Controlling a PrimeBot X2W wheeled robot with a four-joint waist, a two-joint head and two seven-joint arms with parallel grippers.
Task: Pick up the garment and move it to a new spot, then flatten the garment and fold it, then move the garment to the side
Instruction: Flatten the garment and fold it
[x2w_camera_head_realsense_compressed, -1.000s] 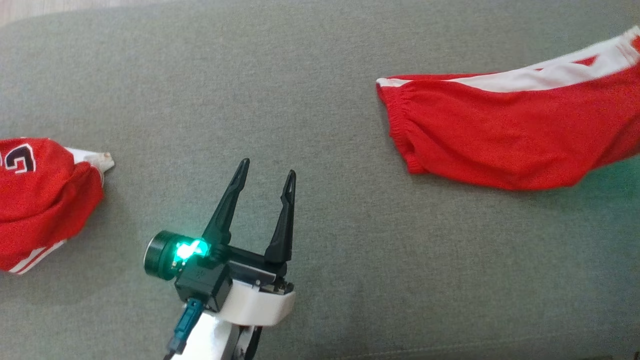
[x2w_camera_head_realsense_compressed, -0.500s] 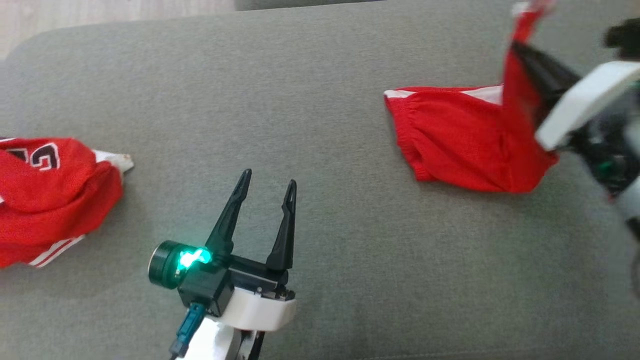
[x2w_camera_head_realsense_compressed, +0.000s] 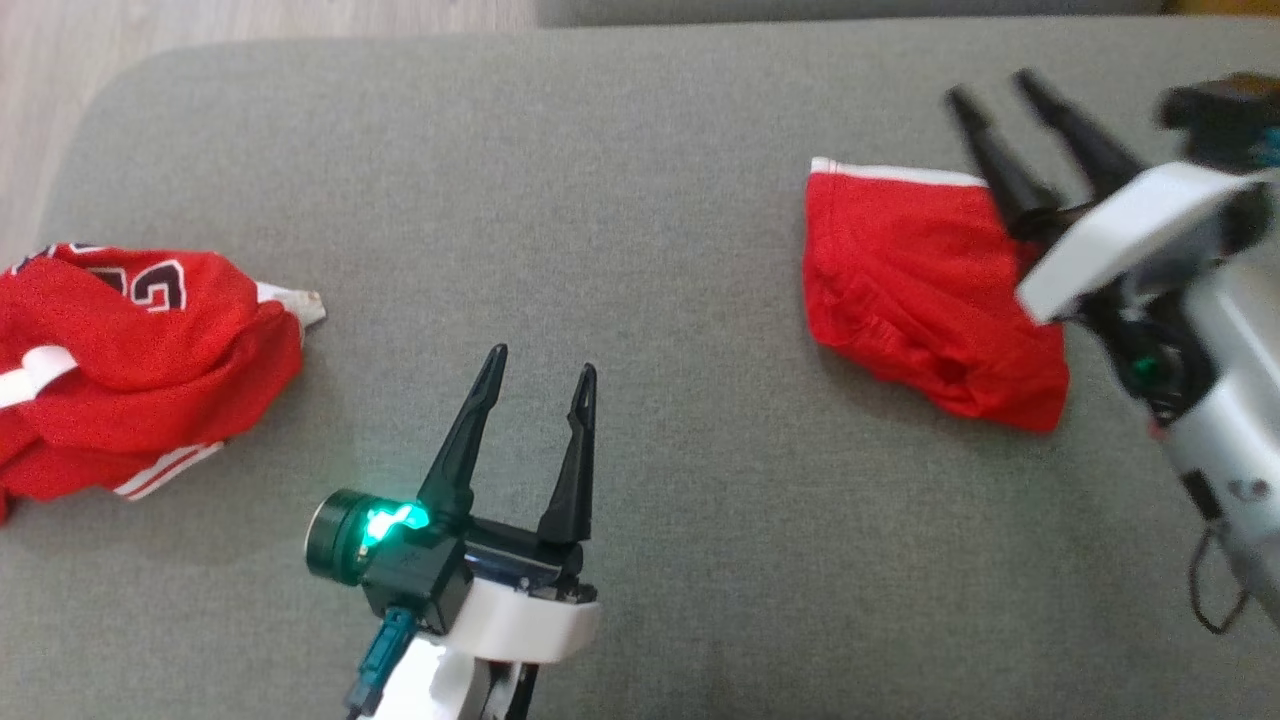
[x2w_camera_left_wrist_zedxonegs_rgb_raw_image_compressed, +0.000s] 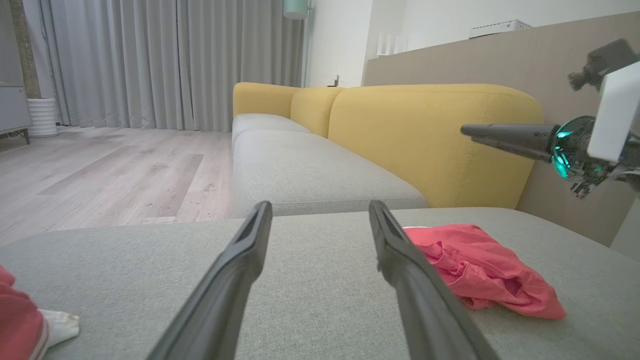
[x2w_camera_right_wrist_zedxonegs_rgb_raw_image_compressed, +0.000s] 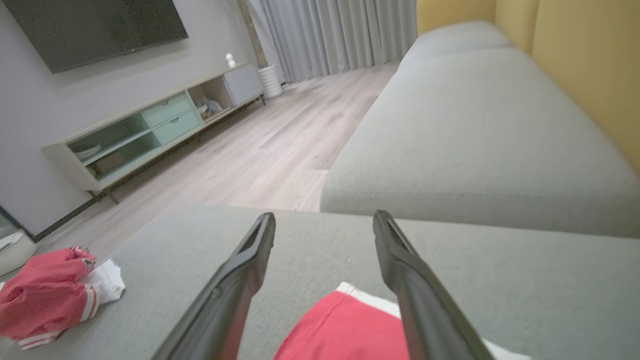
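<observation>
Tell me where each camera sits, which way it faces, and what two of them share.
Head view: on the head, looking down at the grey sofa seat; left gripper low centre, right gripper upper right.
Left wrist view: low over the seat, facing the yellow backrest past its own gripper; the right gripper shows at the right.
Right wrist view: above the red shorts, facing the TV cabinet past its own gripper.
Shared: both wrist views see the shorts and the red jersey.

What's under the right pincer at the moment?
The red shorts, white-trimmed edge showing, lie on the grey cushion below the open, empty right pincer. Anything beneath the shorts is covered.
</observation>
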